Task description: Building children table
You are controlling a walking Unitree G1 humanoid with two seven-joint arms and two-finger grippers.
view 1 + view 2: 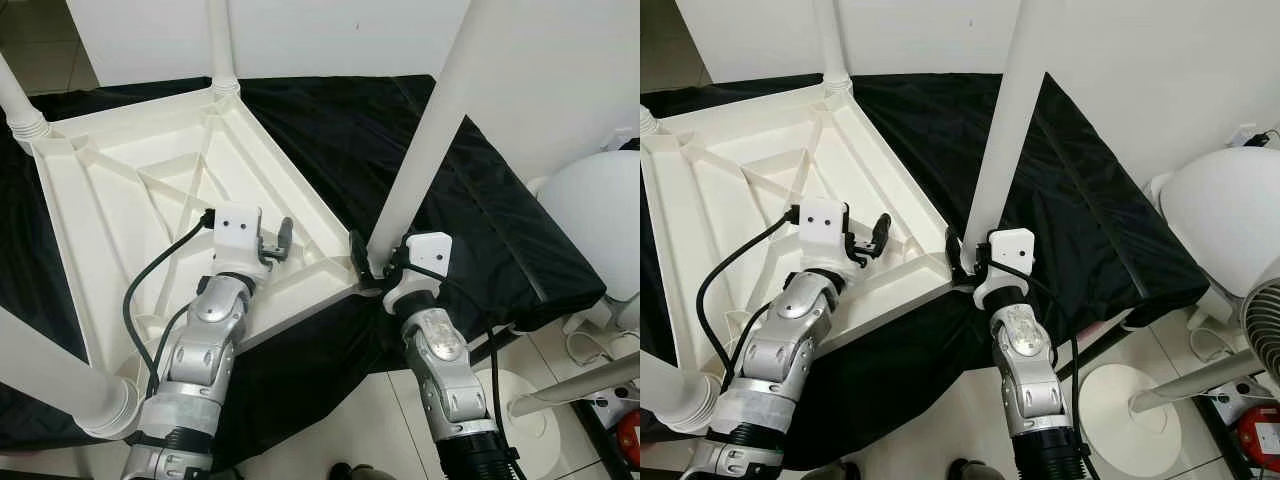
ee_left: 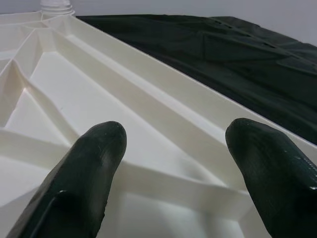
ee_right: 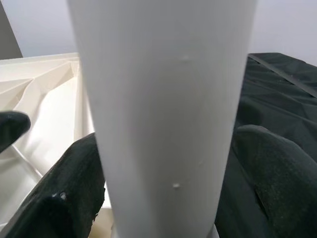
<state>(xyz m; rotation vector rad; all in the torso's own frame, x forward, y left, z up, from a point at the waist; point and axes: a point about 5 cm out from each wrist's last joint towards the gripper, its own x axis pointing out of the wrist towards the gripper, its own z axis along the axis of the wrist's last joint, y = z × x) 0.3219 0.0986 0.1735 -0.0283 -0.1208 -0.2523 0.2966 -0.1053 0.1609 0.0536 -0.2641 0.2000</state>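
while the right gripper (image 1: pixel 365 262) sits at the near right corner of the upturned table top (image 1: pixel 110 200), its two black fingers (image 3: pixel 74 188) stand on either side of a white table leg (image 1: pixel 430 130) and press against its base, clamped on it. that leg rises from just outside the corner, leaning a little to the right as it goes up and out of the head views. the right arm's silver forearm runs back from there toward the near edge, with a black cable along it.

the left gripper (image 1: pixel 278 240) hovers just inside the same near right part of the top, its fingers (image 2: pixel 94 168) spread apart with nothing between them, pointing across the ribbed white underside toward the rim.

the table top lies upside down on a black cloth (image 1: pixel 480 200) that covers the surface beneath it and drapes over the right edge. three more white legs stand in its other corners: one at the far corner (image 1: pixel 222 45), one at the far left (image 1: pixel 15 105) and a thick one at the near left (image 1: pixel 60 375).

to the right, on the tiled floor (image 1: pixel 380 430), stand a white rounded object (image 1: pixel 600 215) and a round white base (image 1: pixel 515 400) with a pole.
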